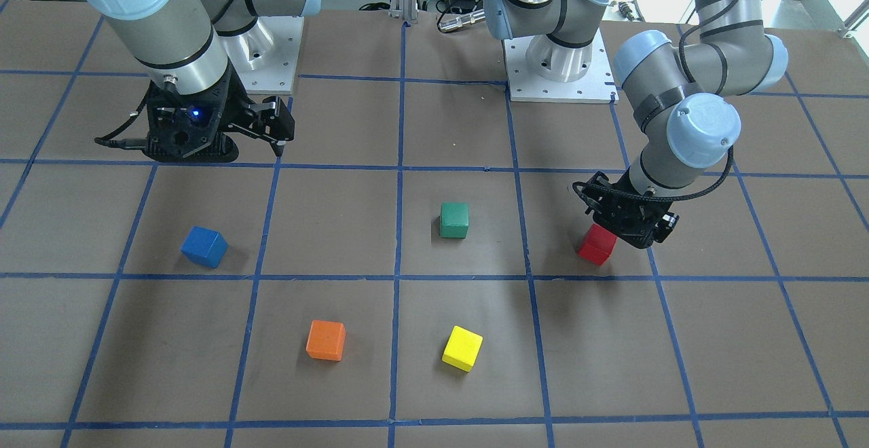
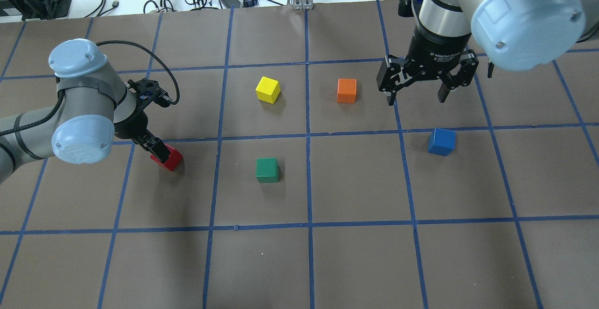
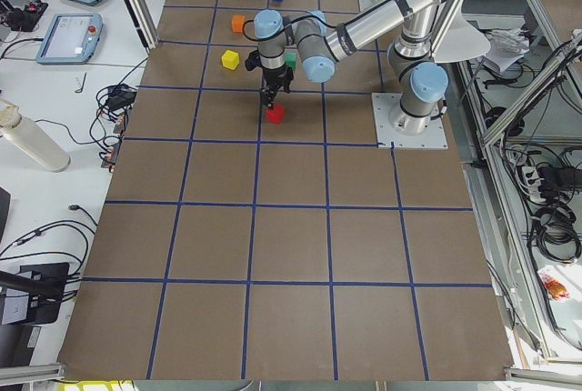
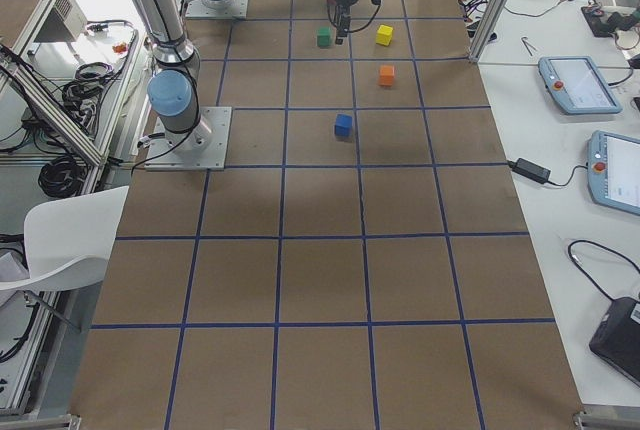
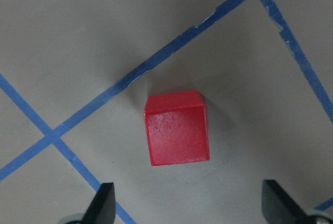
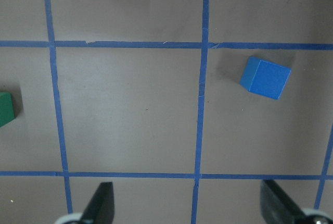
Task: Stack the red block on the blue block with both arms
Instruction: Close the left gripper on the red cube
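Red block (image 5: 177, 128) is sighted just below left gripper (image 5: 188, 190), between wide-spread jaws, ungripped. Right gripper (image 2: 417, 98) is held wide and empty near blue block (image 2: 441, 141).

five blocks are being counted on one table (image 2: 327, 262): one red block (image 2: 169, 159), one blue block (image 2: 441, 141), one green block (image 2: 267, 170), one orange block (image 2: 346, 90) and one yellow block (image 2: 267, 89). two arms are being counted, left arm (image 2: 79, 98) and right arm (image 2: 444, 14), with two grippers, left gripper (image 5: 190, 206) and right gripper (image 2: 417, 98).
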`<state>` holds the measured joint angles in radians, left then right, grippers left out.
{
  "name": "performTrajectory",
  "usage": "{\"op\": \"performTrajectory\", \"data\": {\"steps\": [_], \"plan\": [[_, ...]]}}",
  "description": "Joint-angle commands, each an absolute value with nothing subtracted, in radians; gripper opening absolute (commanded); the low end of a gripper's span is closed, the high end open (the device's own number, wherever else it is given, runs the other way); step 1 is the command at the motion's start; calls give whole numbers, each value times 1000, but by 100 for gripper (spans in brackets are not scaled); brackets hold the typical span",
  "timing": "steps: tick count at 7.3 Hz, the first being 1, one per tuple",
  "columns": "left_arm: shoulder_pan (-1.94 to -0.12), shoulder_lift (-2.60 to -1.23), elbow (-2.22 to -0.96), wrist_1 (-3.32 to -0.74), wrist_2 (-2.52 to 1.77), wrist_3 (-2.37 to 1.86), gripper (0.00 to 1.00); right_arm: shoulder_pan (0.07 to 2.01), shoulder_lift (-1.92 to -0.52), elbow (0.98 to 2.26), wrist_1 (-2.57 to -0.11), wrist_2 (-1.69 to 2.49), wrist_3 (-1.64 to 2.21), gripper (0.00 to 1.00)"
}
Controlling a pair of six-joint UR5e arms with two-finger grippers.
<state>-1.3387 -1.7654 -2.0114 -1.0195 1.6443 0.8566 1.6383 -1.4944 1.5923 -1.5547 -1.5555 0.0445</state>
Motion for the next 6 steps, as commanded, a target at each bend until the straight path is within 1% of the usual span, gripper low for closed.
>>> {"op": "performTrajectory", "data": {"steps": [1, 3, 4, 5, 6], "plan": [[-1339, -1822, -2013, -965, 1644, 868, 100, 1638, -1494, 1592, -1554, -1555, 46, 100], [-1339, -1851, -2014, -953, 1643, 862, 100, 1638, -1494, 1594, -1554, -1555, 46, 100], [-1339, -1871, -2014, -953, 1644, 862, 98, 1638, -1491, 1594, -1555, -1555, 45, 100], [-1341, -1882, -2014, -953, 1647, 856, 85, 1638, -1488, 1594, -1552, -1554, 46, 100], [-1341, -1891, -2016, -953, 1649, 857, 59, 1638, -1488, 1594, -1552, -1554, 46, 100]]}}
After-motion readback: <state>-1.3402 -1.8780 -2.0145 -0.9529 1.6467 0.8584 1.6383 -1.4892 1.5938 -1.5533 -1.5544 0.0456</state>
